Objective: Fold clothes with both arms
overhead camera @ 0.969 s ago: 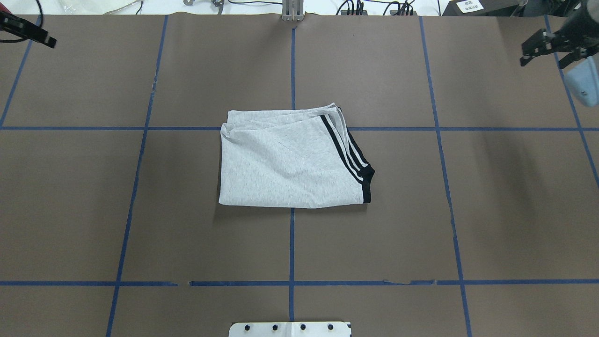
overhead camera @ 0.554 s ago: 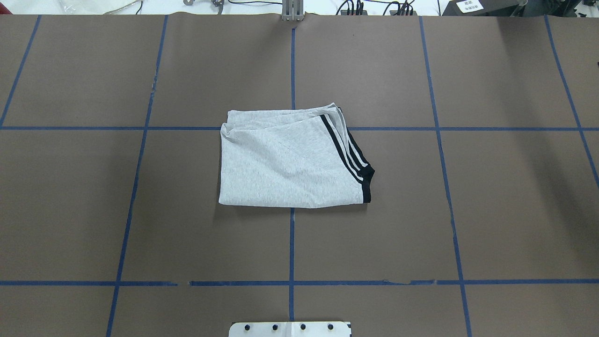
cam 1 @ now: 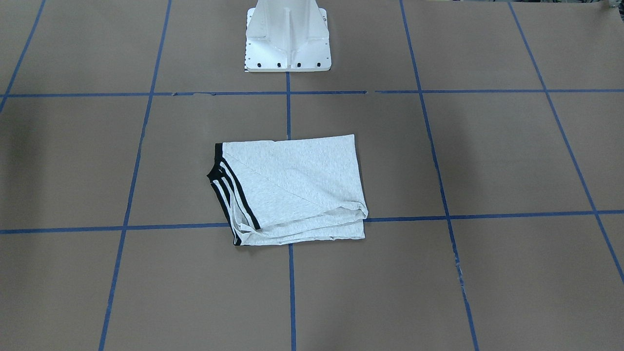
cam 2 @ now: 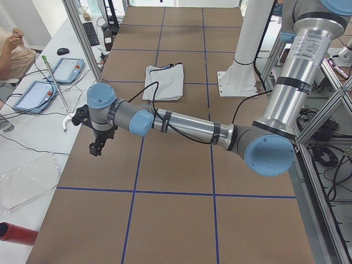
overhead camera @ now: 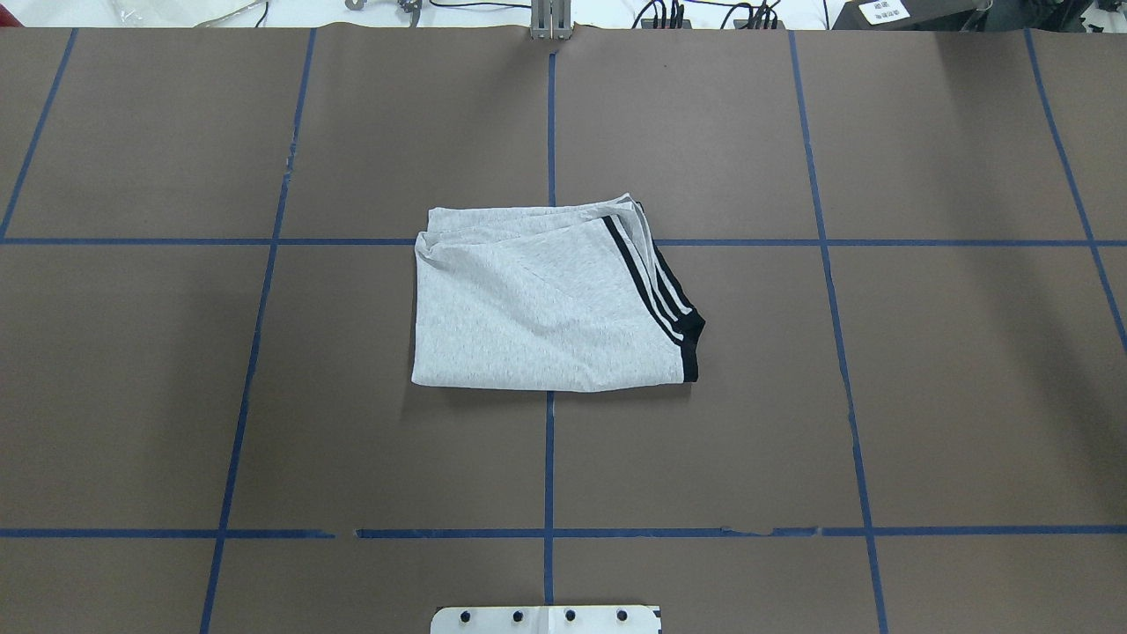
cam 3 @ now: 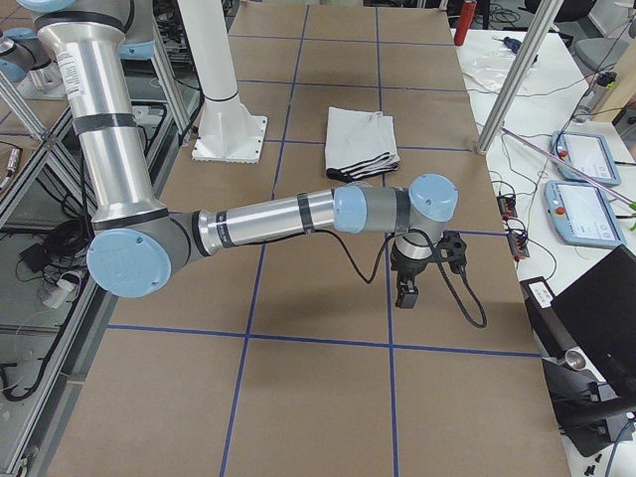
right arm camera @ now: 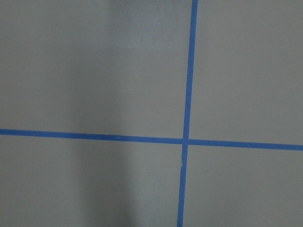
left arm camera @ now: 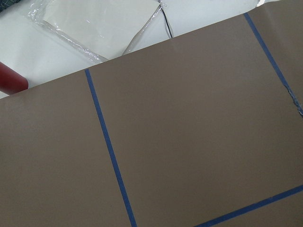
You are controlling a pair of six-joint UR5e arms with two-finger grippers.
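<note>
The grey T-shirt lies folded into a compact rectangle at the table's middle, with its black-and-white striped trim along the right edge in the overhead view. It also shows in the front view and in both side views. Its cartoon print is hidden. The left gripper hangs over the table's left end, far from the shirt. The right gripper hangs over the right end, also far from it. Both show only in the side views, and both are open. Both wrist views show bare brown table, the left one also part of a side bench.
The white pedestal stands at the robot's side of the table. Blue tape lines grid the brown surface. Side benches hold tablets, cables and a red cylinder. An operator sits beyond the table's far side.
Both grippers, seen a second ago at the overhead view's far upper corners, have moved outward and out of that view. The shirt has not moved.
</note>
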